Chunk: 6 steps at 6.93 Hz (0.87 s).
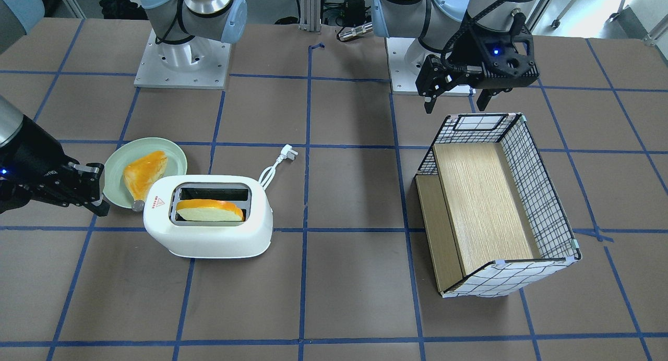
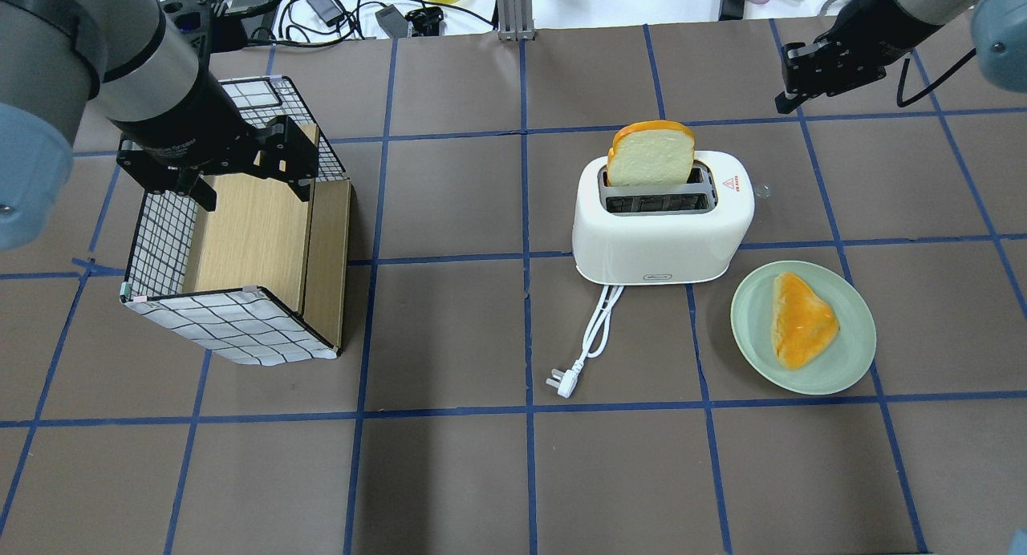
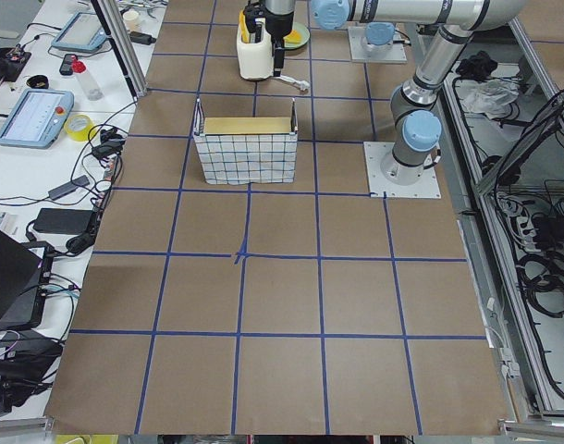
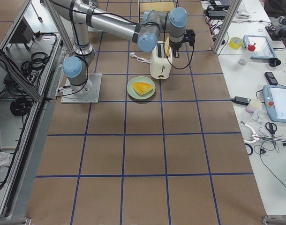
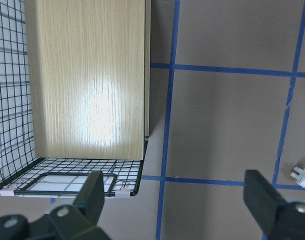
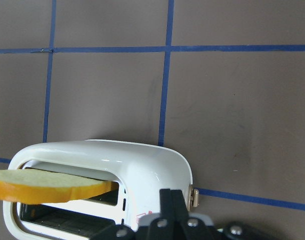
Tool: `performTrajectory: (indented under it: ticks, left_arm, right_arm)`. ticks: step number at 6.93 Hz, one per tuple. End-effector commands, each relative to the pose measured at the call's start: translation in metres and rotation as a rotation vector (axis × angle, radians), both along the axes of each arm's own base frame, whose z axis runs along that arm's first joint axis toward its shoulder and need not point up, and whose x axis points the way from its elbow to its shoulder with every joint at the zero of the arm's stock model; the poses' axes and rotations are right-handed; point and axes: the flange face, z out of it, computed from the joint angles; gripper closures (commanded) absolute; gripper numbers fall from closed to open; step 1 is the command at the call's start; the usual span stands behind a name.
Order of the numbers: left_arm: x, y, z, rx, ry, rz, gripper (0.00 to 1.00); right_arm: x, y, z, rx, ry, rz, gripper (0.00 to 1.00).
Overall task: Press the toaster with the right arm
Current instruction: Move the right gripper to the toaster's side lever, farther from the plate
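The white two-slot toaster (image 1: 209, 230) stands on the table, also in the overhead view (image 2: 662, 234) and the right wrist view (image 6: 142, 170). A toast slice (image 2: 650, 154) stands up out of one slot. Its small silver end knob (image 2: 762, 191) shows beside the end with the red triangle, and also in the right wrist view (image 6: 195, 196). My right gripper (image 1: 99, 207) is shut and empty. It hovers off that end of the toaster, apart from it; in the right wrist view its fingertips (image 6: 171, 200) sit over that end. My left gripper (image 2: 253, 190) is open and empty above the basket.
A wire-grid basket (image 2: 160, 242) with a wooden insert stands under the left gripper. A pale green plate (image 2: 850, 354) with an orange-crusted bread piece (image 2: 802, 318) lies beside the toaster. The toaster's white cord and plug (image 2: 562, 381) trail over the table.
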Motion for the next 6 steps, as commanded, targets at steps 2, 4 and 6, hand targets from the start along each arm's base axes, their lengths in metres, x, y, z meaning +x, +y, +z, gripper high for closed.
performTrajectory:
  ticks: [2, 4, 6]
  left_arm:
    - [0.0, 0.0, 0.0, 0.0, 0.0, 0.0, 0.0]
    - [0.0, 0.0, 0.0, 0.0, 0.0, 0.0, 0.0]
    - [0.0, 0.0, 0.0, 0.0, 0.0, 0.0, 0.0]
  right_arm:
    - [-0.004, 0.018, -0.042, 0.136, 0.057, 0.008, 0.89]
    - [-0.008, 0.02, -0.048, 0.155, 0.089, 0.009, 0.89]
    - [-0.006, 0.021, -0.058, 0.176, 0.067, 0.013, 0.89]
